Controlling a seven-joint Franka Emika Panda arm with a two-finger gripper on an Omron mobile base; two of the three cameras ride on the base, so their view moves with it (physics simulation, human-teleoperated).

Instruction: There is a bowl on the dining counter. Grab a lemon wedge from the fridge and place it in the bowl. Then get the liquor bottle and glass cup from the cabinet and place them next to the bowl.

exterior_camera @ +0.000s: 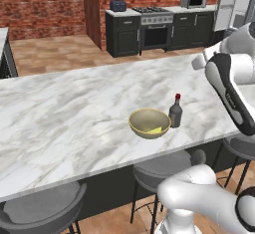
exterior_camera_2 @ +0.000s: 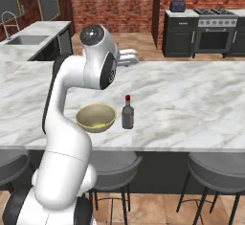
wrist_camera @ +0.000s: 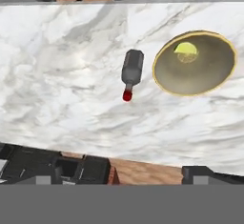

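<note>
Marble counter [exterior_camera: 60, 113]: wedge [wrist_camera: 186, 50] in bowl [exterior_camera: 149, 123], bottle [exterior_camera: 175, 111] just beside. Hand empty, jaws apart. Risk: bringing cup, arm clips bottle, topples it.

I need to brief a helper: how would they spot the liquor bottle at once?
Find the long white marble dining counter. Near its stool-side edge sits a tan bowl holding a lemon wedge. The liquor bottle stands upright beside it: small, dark grey, red-capped.

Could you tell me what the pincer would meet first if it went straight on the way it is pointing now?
Probably the bare marble of the dining counter, near the liquor bottle standing beside the bowl. The hand view looks down at a slant with the bottle close to centre, so it might touch the bottle's red cap instead; depth is unclear.
</note>
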